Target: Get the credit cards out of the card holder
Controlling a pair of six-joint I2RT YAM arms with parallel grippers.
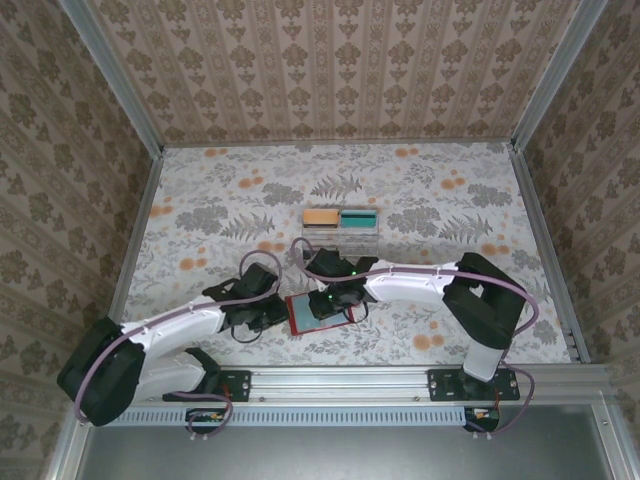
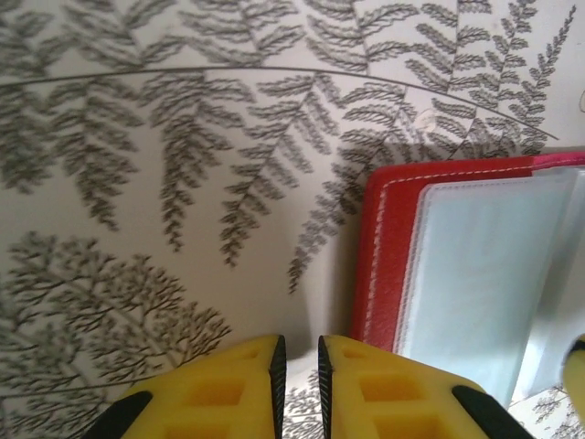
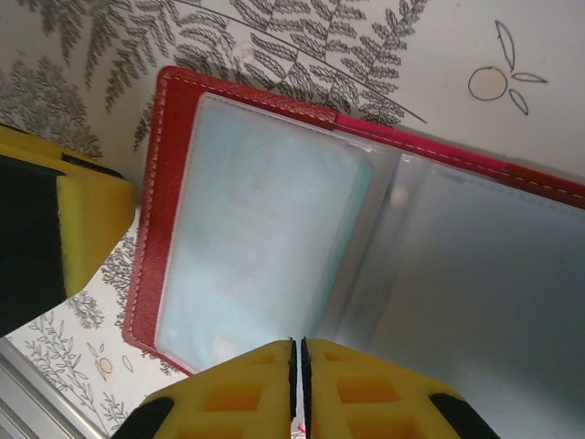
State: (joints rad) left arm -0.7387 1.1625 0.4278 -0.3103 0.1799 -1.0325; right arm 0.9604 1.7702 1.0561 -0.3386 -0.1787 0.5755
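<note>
The red card holder [image 1: 318, 312] lies open and flat on the floral table between my two grippers. Its red border [image 2: 388, 247] frames clear sleeves, and a pale teal card [image 3: 265, 238] sits inside the left sleeve. My left gripper [image 2: 302, 352] is down at the holder's left edge [image 3: 164, 183], its jaws a narrow gap apart with only tablecloth showing between them. Its right finger [image 2: 402, 393] overlaps the holder's corner. My right gripper [image 3: 297, 352] hovers low over the holder's near edge with its jaws shut together. I cannot tell whether it pinches a sleeve.
A clear compartment tray [image 1: 341, 232] with an orange [image 1: 320, 217] and a teal [image 1: 357, 217] item stands beyond the holder. Patterned walls enclose the table on three sides. A metal rail [image 1: 340, 385] runs along the near edge.
</note>
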